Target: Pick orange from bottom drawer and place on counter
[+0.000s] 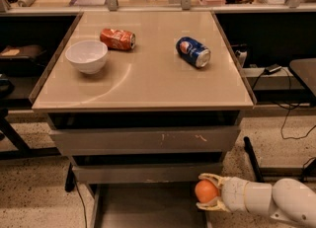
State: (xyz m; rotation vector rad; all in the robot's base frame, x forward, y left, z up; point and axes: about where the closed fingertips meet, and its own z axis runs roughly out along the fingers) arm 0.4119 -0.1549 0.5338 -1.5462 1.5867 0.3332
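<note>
The orange [206, 191] is a small round fruit held between the two pale fingers of my gripper [208, 192]. The gripper is shut on it, at the lower right, in front of the right end of the middle drawer's front. The white arm reaches in from the lower right corner. The bottom drawer [143, 207] is pulled open below, a flat grey tray with thin side walls, and the orange is lifted above its right part. The counter [148, 79] is the glossy beige tabletop above the drawers.
On the counter stand a white bowl [87, 56] at the left, a crushed red-orange can [117, 39] behind it, and a blue can [193, 52] lying on its side at the right. Two closed grey drawer fronts [148, 140] sit under the counter. Cables lie on the floor at the right.
</note>
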